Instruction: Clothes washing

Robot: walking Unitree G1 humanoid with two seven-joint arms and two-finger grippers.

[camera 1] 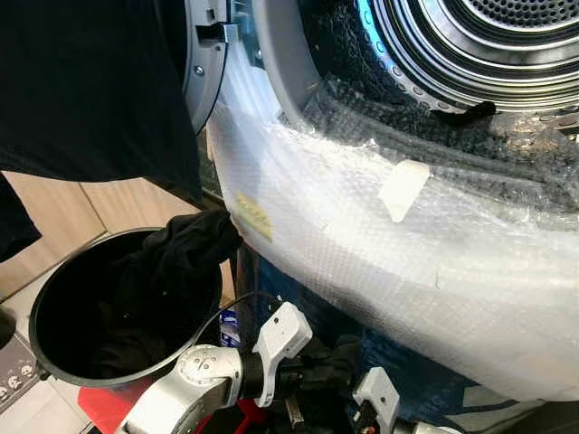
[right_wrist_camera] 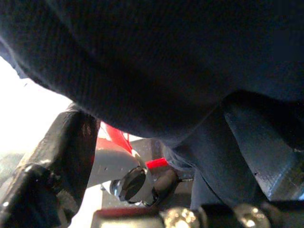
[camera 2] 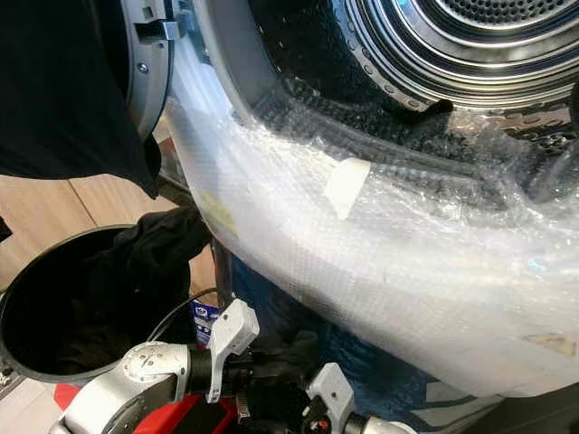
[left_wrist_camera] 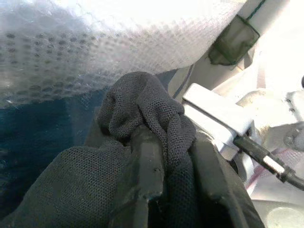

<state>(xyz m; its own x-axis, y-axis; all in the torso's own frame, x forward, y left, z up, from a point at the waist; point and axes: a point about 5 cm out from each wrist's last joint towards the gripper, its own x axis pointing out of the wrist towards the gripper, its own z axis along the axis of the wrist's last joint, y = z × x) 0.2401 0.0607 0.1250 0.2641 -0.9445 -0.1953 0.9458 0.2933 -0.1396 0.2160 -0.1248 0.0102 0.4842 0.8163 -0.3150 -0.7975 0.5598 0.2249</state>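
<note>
Left wrist view: left tool [left_wrist_camera: 156,190] clamped on dark mesh cloth [left_wrist_camera: 142,109], fabric bunched and wrapped over the black fingers [left_wrist_camera: 147,161]. Just beyond, bubble wrap [left_wrist_camera: 85,42] and a white bracket [left_wrist_camera: 218,114] of the other arm.

Right wrist view: right tool [right_wrist_camera: 166,156] pressed under dark fabric [right_wrist_camera: 166,61] draped across the fingers [right_wrist_camera: 61,152]; spread of the fingers mostly hidden, so cannot tell whether apart or together. Red part [right_wrist_camera: 114,137] and a metal knob [right_wrist_camera: 128,183] seen through the gap.

Left eye view, nearest: both silver arms low at the bottom edge, left arm [camera 1: 194,384] with its white wrist bracket [camera 1: 280,339], right arm [camera 1: 375,398] just beside it. Dark cloth bundle [camera 1: 330,362] held between the two, close under the washer's front. Something red [camera 1: 104,402] below the left arm.

Next, to the left: round black basket [camera 1: 54,362] on the wood-look floor [camera 1: 63,212], dark clothes [camera 1: 181,253] piled inside and spilling over the rim toward the washer.

Farther: washer front covered in bubble wrap [camera 1: 398,271], with a piece of tape [camera 1: 403,188] and a yellow label [camera 1: 253,215] on it. Above that, the open port with grey seal [camera 1: 289,81] and the shiny ribbed drum [camera 1: 470,45]; a small dark item [camera 1: 470,113] lying at the drum's lower lip.

Upper left: large dark garment [camera 1: 90,90] hanging beside the open door [camera 1: 206,63].
</note>
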